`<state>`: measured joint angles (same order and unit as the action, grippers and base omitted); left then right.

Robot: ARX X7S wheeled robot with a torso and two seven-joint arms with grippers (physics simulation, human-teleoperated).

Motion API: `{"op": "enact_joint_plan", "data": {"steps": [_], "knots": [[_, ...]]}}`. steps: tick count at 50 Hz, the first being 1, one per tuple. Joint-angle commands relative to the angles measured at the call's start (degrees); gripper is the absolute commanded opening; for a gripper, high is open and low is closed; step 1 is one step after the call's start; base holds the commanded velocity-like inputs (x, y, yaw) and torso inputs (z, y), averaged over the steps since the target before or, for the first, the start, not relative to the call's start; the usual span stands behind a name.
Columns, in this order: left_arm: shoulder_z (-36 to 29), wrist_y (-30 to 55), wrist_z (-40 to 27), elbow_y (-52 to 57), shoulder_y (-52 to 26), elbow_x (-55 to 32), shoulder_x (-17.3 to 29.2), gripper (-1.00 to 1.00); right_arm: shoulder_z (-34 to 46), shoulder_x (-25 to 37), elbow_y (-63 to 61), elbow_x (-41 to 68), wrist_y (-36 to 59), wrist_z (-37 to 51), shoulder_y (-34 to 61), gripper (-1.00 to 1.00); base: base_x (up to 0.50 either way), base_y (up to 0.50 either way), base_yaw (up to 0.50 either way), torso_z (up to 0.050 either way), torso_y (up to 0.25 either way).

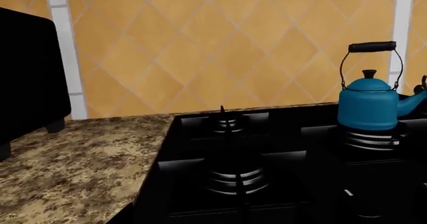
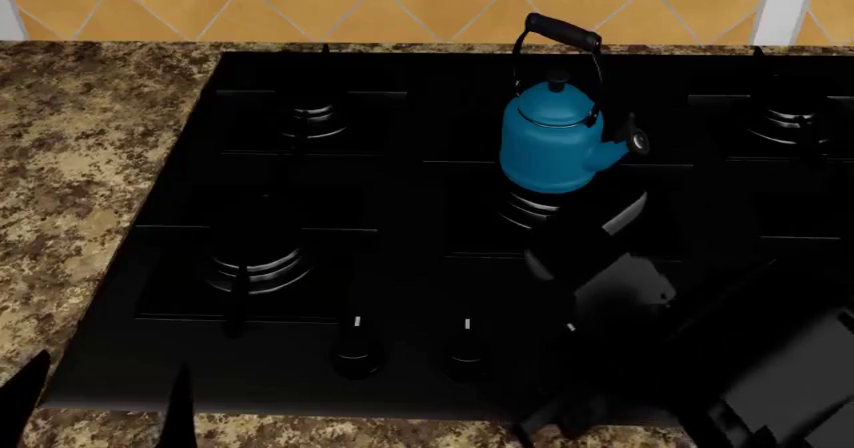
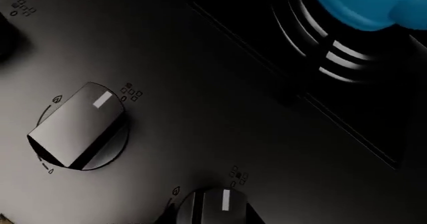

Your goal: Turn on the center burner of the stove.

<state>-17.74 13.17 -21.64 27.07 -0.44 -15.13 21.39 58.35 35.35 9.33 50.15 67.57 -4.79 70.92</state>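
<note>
The stove [image 2: 400, 268] fills most of the head frame; its center burner [image 2: 567, 208] sits right of middle under a blue kettle [image 2: 554, 143]. My right pincer [image 2: 587, 268] hovers lower right over the knob row — grip state unreadable. Left fingertips [image 2: 27, 398] at lower left — spread apart, holding nothing.

Location: simulated home kitchen, cooktop area.

A black glass stove [image 2: 400, 268] with ringed burners, grates and white-marked knobs [image 3: 79, 133] is set into a speckled granite counter [image 1: 73, 164]. A blue kettle [image 2: 554, 143] stands on the center burner [image 2: 567, 213]. The rear wall is orange diamond tile [image 1: 200, 44] with white trim strips. A black appliance [image 1: 27, 74] on feet sits on the counter beside the stove.
</note>
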Motion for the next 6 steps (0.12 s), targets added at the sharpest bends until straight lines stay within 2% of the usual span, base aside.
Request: {"op": "enact_joint_plan", "data": {"steps": [1,6], "knots": [[0.10,-0.22,-1.55,-0.37,0.79,1.31,0.05,1.00,6.69,-2.10,0.23,-8.16,-3.45,-9.30,2.89,-1.00,0.00,0.00,0.01,0.000,0.000],[0.29,-0.93,-1.72,-0.24,1.56,1.29,0.24,1.00,10.58,-2.94,1.00,-10.35,-4.70,-13.53,5.03,-1.00,0.00,0.00,0.01,0.000,0.000]]}}
